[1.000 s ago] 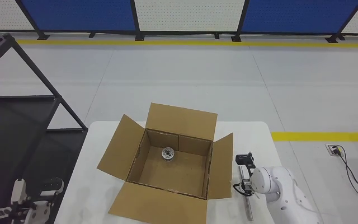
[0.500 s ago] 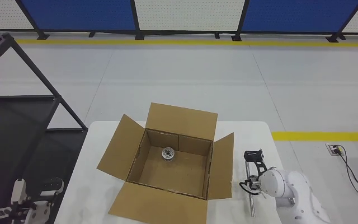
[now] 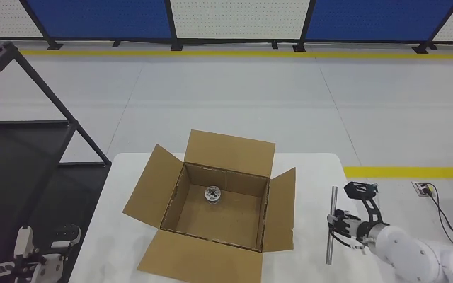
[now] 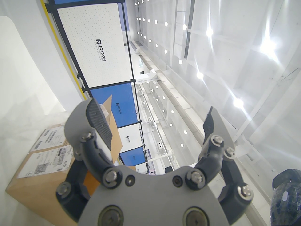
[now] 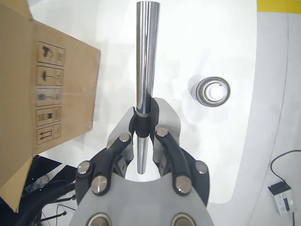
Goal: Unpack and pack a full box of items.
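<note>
Box (image 3: 230, 152) stands open mid-table; left of it your left gripper (image 4: 152, 114) hangs spread, a round part (image 3: 211, 192) lies inside, and right of it your right gripper (image 5: 144, 116) pinches a steel rod (image 5: 145, 48) near its middle, which could pivot into the can (image 5: 212, 91)

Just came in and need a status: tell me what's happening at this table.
The right gripper is shut on a shiny metal rod, holding it above the white table beside the open cardboard box. One small round metal part lies in the box, and a can stands upright on the table near the rod. The left gripper is open and holds nothing.
</note>
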